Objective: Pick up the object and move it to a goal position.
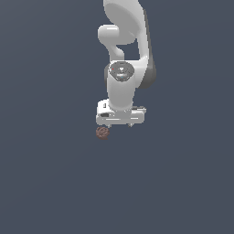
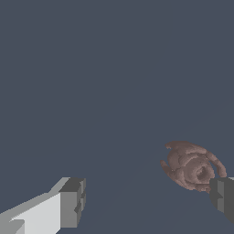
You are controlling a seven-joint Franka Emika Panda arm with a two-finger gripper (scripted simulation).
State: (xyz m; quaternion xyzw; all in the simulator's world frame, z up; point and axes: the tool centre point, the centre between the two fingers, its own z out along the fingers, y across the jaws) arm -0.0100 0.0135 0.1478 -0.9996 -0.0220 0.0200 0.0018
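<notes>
The object (image 1: pixel 103 133) is a small reddish-brown lumpy, irregular thing with curved prongs lying on the dark grey floor. In the exterior view it sits just below the white gripper (image 1: pixel 120 124), toward the exterior view's left end of the hand. The wrist view shows the object (image 2: pixel 192 165) close against one dark fingertip (image 2: pixel 224 194), which covers a small part of it. The other fingertip (image 2: pixel 71 202) stands far from the object. The gripper (image 2: pixel 148 199) is open wide and nothing is held between the fingers.
The white arm (image 1: pixel 123 50) rises straight above the hand. A plain dark grey floor (image 1: pixel 183 183) surrounds the object; no other objects or edges show.
</notes>
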